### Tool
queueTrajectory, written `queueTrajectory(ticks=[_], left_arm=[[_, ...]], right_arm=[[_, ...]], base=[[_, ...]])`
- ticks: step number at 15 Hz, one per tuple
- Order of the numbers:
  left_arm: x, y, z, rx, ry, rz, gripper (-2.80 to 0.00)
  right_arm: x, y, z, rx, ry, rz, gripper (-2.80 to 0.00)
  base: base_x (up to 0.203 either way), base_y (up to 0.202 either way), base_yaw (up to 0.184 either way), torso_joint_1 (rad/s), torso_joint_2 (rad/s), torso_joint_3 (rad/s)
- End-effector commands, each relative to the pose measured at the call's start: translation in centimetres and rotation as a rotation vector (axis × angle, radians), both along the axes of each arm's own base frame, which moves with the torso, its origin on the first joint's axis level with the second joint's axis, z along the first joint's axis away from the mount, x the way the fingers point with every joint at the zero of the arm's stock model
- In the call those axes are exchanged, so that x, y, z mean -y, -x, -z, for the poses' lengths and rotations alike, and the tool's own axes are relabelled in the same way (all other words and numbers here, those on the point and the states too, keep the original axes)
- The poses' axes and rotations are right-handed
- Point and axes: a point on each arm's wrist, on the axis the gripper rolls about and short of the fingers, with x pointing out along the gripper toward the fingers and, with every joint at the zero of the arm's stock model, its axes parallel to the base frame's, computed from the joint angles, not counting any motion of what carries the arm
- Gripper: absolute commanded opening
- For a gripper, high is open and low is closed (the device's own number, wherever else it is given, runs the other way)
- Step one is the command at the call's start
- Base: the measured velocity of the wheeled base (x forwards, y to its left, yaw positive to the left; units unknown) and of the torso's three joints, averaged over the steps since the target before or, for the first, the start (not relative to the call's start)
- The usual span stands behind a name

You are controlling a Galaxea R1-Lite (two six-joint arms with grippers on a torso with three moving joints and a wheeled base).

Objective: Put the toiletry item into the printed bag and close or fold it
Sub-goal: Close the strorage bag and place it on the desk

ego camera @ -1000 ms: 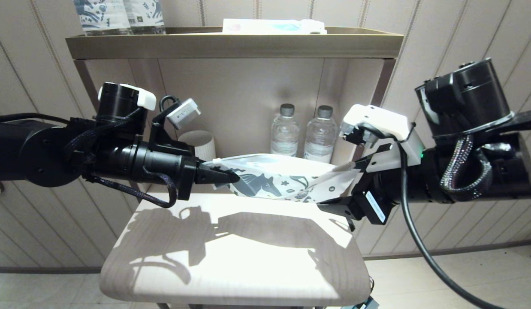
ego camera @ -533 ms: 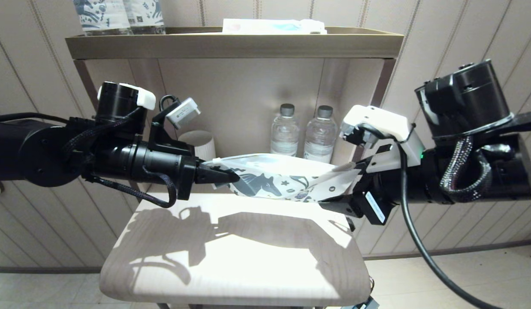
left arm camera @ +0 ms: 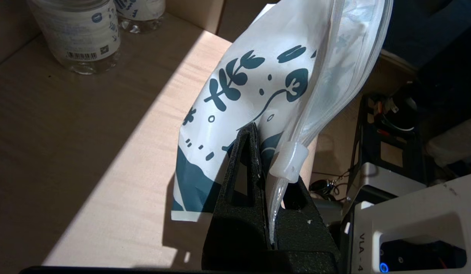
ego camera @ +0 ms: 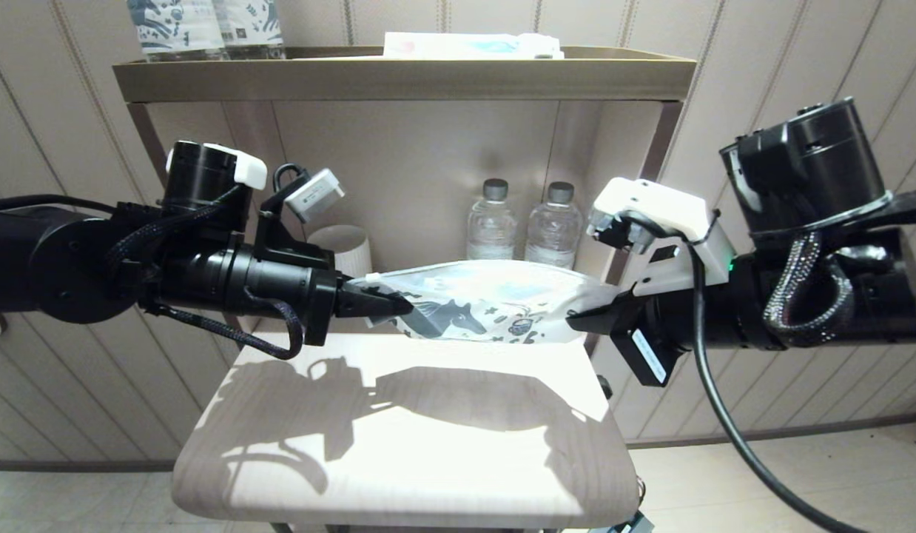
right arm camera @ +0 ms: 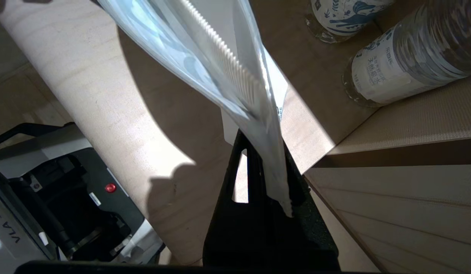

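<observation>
two bottles (ego camera: 522, 234) on wooden shelf (ego camera: 399, 444)

Shelf unit (ego camera: 399, 78) stands against the striped wall panels (ego camera: 51, 126). In its lower bay: two clear water bottles (ego camera: 521, 229) side by side, upright, grey caps. To the left of them in the same bay, a pale paper cup (ego camera: 345, 248), upright. On the shelf unit's top tray: two horse-printed bottles (ego camera: 206, 28) at the left end, a flat white-and-blue packet (ego camera: 473, 46) near the middle. In front of the shelf unit, a light wood tabletop (ego camera: 399, 451), sunlit, with hard shadows across it.
</observation>
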Motion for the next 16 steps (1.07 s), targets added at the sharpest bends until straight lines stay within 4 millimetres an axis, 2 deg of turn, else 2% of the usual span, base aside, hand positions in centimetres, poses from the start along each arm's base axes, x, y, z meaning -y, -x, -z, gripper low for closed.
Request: queueTrajectory(ticks=[1, 7, 11, 16], left_arm=[[0.1, -0.2, 0.4, -0.009, -0.003, 0.006, -2.80], [0.6, -0.4, 1.0, -0.023, -0.011, 0.016, -2.80], [0.5, -0.4, 0.8, -0.019, -0.008, 0.015, -2.80], [0.4, -0.2, 0.6, -0.015, -0.006, 0.014, -2.80]], right_arm=[[-0.1, 0.1, -0.2, 0.007, -0.002, -0.006, -2.80], [0.2, 0.9, -1.8, 0.054, -0.018, -0.015, -2.80], [0.5, 1.2, -1.0, 0.006, 0.019, -0.010, -2.80], [-0.3, 0.7, -0.1, -0.020, 0.038, -0.004, -2.80]], base=[[0.000, 0.000, 0.000, 0.000, 0.00, 0.000], [0.000, 0.000, 0.000, 0.000, 0.00, 0.000], [0.000, 0.000, 0.000, 0.000, 0.00, 0.000], [0.000, 0.000, 0.000, 0.000, 0.00, 0.000]])
